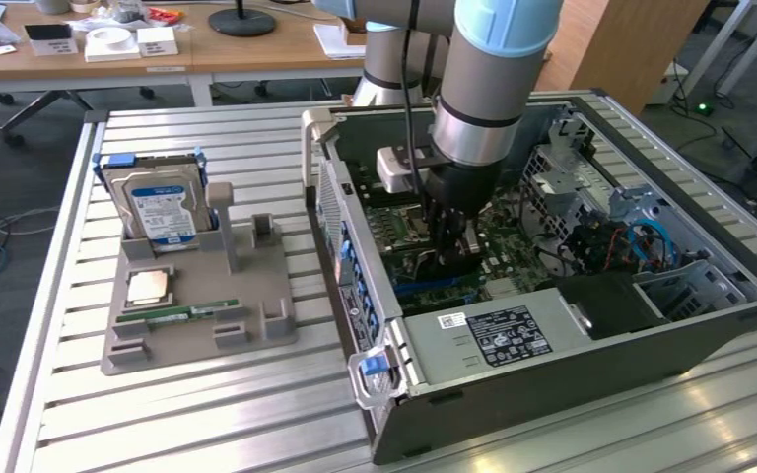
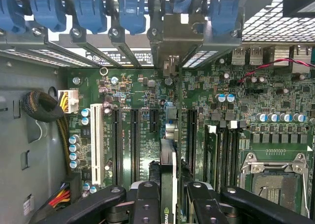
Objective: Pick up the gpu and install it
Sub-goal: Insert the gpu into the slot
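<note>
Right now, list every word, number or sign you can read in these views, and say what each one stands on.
Only 'NVIDIA' is clear enough to quote.
hard drive: blue and white label, print too small.
power supply label: black and white, too small.
white sticker beside it: blurred.
motherboard: white markings, too small.
gpu: green 'NVIDIA' on its edge, partly cut off.

floor: dark grey carpet [image 1: 11, 177] | wooden desks [image 1: 273, 51] behind | slatted metal table [image 1: 221, 414]
</note>
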Available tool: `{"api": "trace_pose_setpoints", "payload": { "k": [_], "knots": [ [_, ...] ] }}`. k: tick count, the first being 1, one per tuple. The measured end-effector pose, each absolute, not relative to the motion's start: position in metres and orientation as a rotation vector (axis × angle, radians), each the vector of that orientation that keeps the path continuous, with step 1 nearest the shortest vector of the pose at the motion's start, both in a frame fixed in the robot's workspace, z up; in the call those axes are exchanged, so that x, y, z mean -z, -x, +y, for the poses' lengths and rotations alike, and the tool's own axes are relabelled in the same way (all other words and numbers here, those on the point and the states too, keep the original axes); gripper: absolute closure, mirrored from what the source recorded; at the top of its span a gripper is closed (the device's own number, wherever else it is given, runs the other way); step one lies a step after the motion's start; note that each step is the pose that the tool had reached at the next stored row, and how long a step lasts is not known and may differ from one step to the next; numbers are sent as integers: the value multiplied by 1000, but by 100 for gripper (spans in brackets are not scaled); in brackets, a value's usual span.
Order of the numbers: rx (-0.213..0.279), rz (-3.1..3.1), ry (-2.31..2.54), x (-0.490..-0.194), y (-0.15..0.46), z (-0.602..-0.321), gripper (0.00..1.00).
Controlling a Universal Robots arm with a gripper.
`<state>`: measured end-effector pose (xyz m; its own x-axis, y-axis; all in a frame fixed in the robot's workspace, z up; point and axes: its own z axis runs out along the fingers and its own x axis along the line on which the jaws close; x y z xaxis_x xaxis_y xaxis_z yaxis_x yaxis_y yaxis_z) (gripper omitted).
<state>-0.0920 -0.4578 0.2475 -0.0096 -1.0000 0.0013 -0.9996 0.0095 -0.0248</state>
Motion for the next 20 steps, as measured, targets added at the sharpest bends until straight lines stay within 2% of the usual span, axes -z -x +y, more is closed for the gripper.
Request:
{"api": "trace_pose_setpoints", "payload": {
  "k": [20],
  "knots": [
    [28,2221,2198,-246,92,-458,74]
  ]
}}
